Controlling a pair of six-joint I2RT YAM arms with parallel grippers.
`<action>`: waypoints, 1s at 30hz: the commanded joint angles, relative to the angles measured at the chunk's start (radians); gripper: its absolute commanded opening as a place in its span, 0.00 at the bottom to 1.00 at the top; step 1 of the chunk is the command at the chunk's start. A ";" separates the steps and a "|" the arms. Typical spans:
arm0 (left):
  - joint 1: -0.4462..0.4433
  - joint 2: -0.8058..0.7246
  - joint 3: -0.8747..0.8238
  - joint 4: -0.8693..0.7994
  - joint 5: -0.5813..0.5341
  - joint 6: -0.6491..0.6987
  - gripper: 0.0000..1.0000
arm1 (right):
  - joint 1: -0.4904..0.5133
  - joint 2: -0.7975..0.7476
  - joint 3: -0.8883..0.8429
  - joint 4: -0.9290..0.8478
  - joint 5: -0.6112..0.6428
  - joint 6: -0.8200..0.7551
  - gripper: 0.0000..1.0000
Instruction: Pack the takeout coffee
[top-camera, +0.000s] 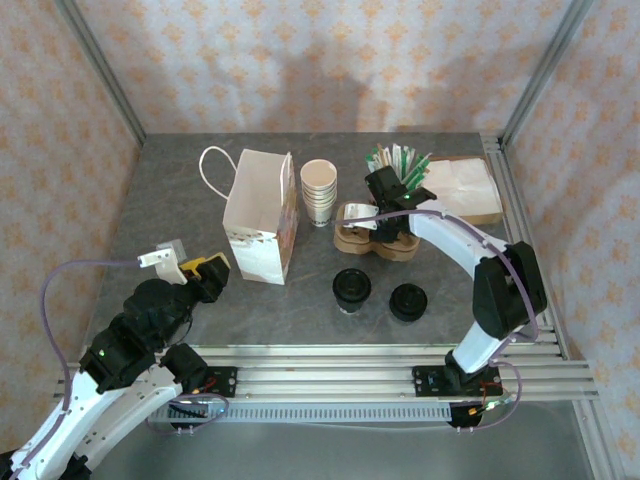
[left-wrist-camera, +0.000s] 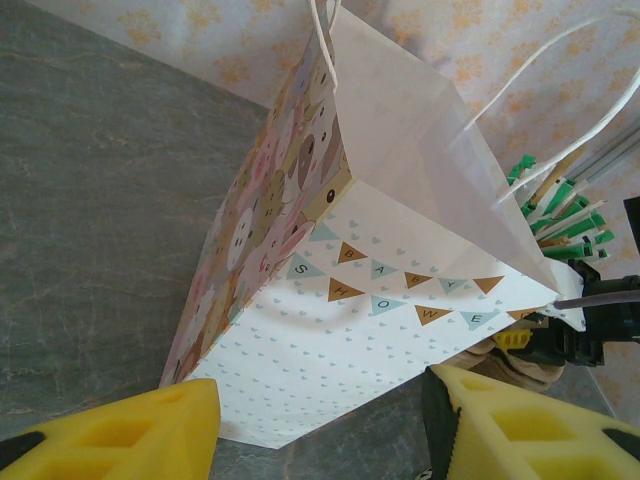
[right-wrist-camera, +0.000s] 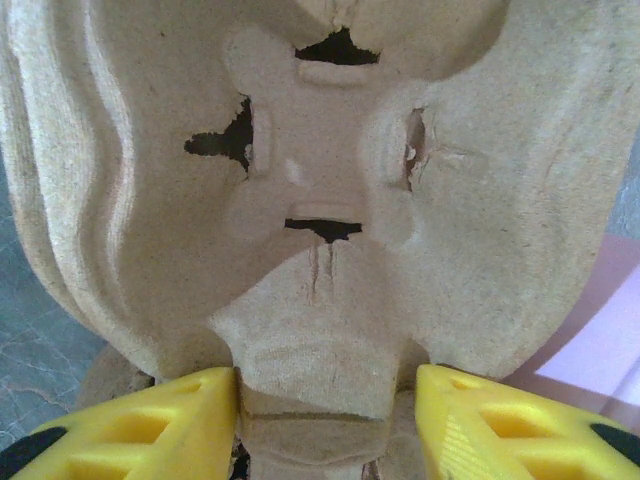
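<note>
Partly closed, right tool (right-wrist-camera: 325, 388) pinches cup carrier (right-wrist-camera: 480, 200); left tool (left-wrist-camera: 320, 390) half-open, empty.

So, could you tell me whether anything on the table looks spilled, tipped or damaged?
Nothing stands out: the gift bag and the capped coffee cup stand upright, the pulp carrier sits between the right gripper's fingers, and nothing is spilled.

Top camera overlooks the table (top-camera: 180, 190); wrist cameras crowd bag (left-wrist-camera: 380, 330) and carrier (right-wrist-camera: 480, 230) (close-up).
</note>
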 joint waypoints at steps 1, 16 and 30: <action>0.006 0.003 -0.005 0.023 0.001 0.000 0.57 | -0.006 0.024 0.021 -0.023 0.009 0.007 0.51; 0.006 0.010 0.032 0.014 -0.001 0.013 0.57 | -0.006 -0.035 0.013 -0.042 0.003 0.002 0.41; 0.006 0.037 0.122 -0.030 -0.020 0.040 0.57 | 0.018 -0.154 -0.035 -0.053 -0.015 0.030 0.39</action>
